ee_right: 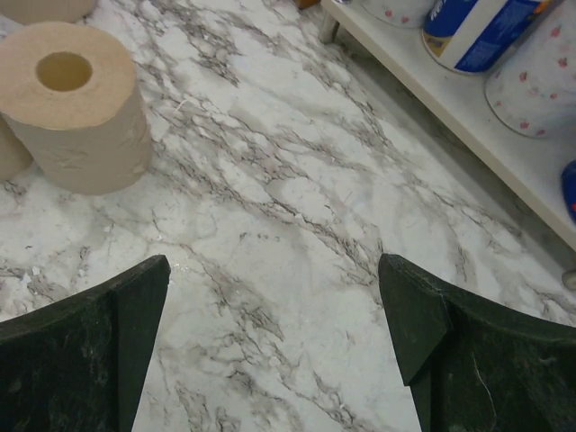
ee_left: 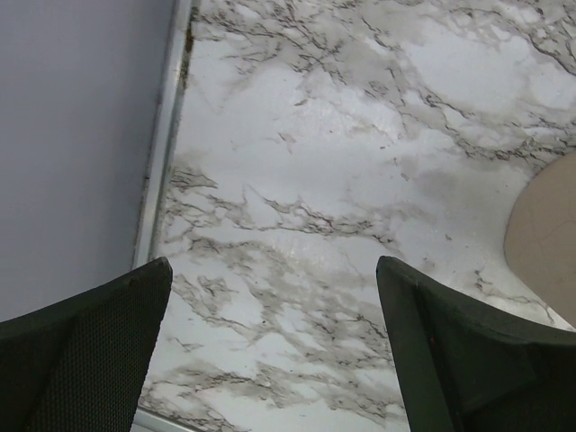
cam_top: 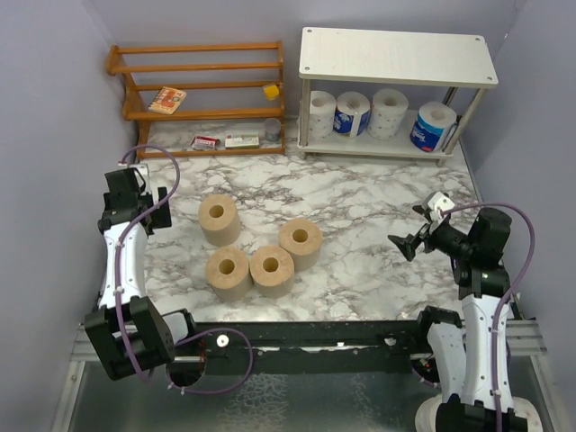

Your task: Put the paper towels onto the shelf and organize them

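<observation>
Overall: four tan rolls (cam_top: 272, 270) stand upright on the marble table (cam_top: 360, 198), between the two pincers; four more rolls sit on the shelf (cam_top: 396, 56).
Left pincer (ee_left: 270, 342): jaws spread wide with nothing between them, over bare marble beside the wall; the edge of one tan roll (ee_left: 544, 234) shows ahead to its right.
Right pincer (ee_right: 274, 333): jaws spread wide, holding nothing, above the table; the nearest tan roll is ahead to its left, well apart.
Shelf: ahead and to the right of the right pincer.
Lower board: white dotted rolls (cam_top: 389, 112) and blue-wrapped rolls (cam_top: 434, 126) alternate in one row.
Wooden rack (cam_top: 202, 81): far ahead of the left pincer, beside the shelf.
</observation>
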Tool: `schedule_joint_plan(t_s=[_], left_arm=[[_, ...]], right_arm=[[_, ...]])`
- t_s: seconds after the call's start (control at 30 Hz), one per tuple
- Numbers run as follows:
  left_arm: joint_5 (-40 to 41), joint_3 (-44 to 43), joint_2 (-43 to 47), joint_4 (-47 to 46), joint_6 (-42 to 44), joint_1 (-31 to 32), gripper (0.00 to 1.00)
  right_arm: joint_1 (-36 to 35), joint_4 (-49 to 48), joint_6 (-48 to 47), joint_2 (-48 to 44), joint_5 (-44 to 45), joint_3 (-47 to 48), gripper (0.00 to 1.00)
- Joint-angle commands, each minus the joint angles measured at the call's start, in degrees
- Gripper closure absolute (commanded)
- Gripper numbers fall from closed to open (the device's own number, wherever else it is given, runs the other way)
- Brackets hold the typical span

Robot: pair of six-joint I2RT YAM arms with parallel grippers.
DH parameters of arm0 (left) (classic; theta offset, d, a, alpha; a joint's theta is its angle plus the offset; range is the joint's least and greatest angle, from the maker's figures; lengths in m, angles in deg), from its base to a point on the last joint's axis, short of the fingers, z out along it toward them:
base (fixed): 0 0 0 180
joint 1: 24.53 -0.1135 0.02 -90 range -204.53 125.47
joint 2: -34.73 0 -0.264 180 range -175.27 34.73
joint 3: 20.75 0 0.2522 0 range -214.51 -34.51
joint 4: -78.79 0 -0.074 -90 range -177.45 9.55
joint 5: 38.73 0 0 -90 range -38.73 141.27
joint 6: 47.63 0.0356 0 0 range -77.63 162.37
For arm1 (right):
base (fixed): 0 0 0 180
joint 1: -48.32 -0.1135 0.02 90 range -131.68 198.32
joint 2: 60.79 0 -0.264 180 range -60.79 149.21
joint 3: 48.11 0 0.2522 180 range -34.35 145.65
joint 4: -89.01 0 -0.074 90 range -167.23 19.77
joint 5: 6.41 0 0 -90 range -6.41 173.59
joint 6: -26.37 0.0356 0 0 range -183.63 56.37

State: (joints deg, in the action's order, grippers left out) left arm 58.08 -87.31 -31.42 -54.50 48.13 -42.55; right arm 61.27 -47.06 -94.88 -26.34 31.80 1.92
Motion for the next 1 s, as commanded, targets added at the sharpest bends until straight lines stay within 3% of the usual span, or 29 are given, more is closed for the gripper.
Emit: schedule_joint_plan(t_s=[0.0, 0.27, 0.4, 0.57, 0.7, 0.77, 0.97], left_arm=[[-9.2, -2.2, -3.8, 4.5, 0.8, -0.3, 0.01], [-10.8, -5.8, -3.8, 8.5, 2.9, -0.8, 0.01], [-21.1, -9.3, -2.3, 11.2, 5.7, -0.8, 0.05], [-33.8, -20.6, -3.9, 17.5, 7.7, -0.8, 0.01], [-31.7, -34.0, -9.4, 23.1, 5.8, -0.8, 0.01], [-34.4, -39.9, -11.3, 27.8, 9.4, -0.9, 0.01], [-44.9, -43.4, -8.7, 30.3, 9.1, -0.8, 0.05]], right_arm=[[1.3, -1.3, 0.5, -1.2, -8.1, 0.4, 0.01], [1.3, -0.8, -5.5, 0.2, -9.3, -4.5, 0.01], [1.3, -3.0, -3.5, 0.2, -7.8, -5.6, 0.01], [1.3, -3.8, -3.0, 2.4, -5.8, -5.3, 0.01], [1.8, -2.7, -2.7, 1.0, -5.6, -4.0, 0.01], [2.8, -2.5, -2.8, -1.0, -6.7, -4.3, 0.01], [4.3, -2.8, -2.9, 0.6, -6.2, -4.5, 0.01]])
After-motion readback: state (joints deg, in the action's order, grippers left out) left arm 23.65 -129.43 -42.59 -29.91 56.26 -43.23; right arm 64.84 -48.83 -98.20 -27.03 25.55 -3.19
